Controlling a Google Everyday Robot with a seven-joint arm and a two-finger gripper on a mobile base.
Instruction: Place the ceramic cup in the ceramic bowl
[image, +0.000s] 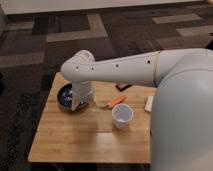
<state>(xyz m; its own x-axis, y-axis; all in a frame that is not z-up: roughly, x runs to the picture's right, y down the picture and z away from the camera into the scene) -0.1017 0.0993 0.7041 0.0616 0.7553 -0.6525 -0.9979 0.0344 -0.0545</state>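
Observation:
The white ceramic cup (122, 116) stands upright on the wooden table (75, 140), right of centre, with nothing holding it. The dark navy ceramic bowl (64, 96) sits at the table's left side, partly hidden behind my wrist. My gripper (80, 105) hangs down from the white arm at the bowl's right edge, well left of the cup and apart from it.
An orange carrot-like item (116, 102) lies just behind the cup. A dark flat object (123, 87) lies at the table's far edge. A flat white block (149, 103) lies at the right, beside my arm's large white body (185, 115). Patterned carpet surrounds the table.

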